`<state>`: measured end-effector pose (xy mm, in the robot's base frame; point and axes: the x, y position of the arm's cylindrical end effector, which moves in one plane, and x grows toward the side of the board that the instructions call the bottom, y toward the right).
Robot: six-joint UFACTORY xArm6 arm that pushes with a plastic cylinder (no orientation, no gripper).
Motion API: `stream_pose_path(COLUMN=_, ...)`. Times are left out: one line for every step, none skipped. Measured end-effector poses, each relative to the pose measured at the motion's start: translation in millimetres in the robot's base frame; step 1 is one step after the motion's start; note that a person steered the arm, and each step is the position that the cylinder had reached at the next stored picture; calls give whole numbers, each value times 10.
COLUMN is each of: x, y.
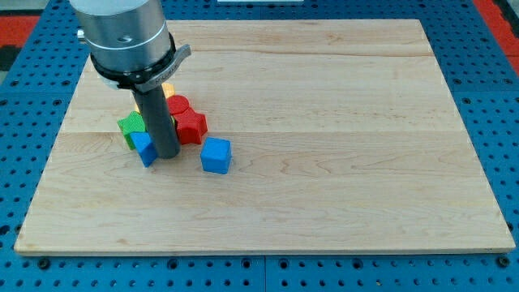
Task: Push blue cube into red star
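The blue cube (216,155) lies on the wooden board (324,122), left of its middle. The red star (191,126) lies just up and left of it, a small gap apart. My tip (167,154) stands left of the blue cube and below-left of the red star, touching or nearly touching a second, smaller blue block (145,149) on its left. The rod hides part of the blocks behind it.
A green block (131,128) sits left of the rod. Another red block (178,105) lies above the red star, and a yellow block (168,90) peeks out behind the rod. A blue pegboard (495,97) surrounds the board.
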<state>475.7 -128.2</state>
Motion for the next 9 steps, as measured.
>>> stream_pose_path(x=-27, y=0)
stream_pose_path(x=-55, y=2)
stream_pose_path(x=99, y=48)
stream_pose_path(x=474, y=45)
stream_pose_path(x=727, y=195)
stream_pose_path(x=689, y=767)
stream_pose_path(x=610, y=1026)
stream_pose_path(x=365, y=875)
stream_pose_path(x=96, y=820)
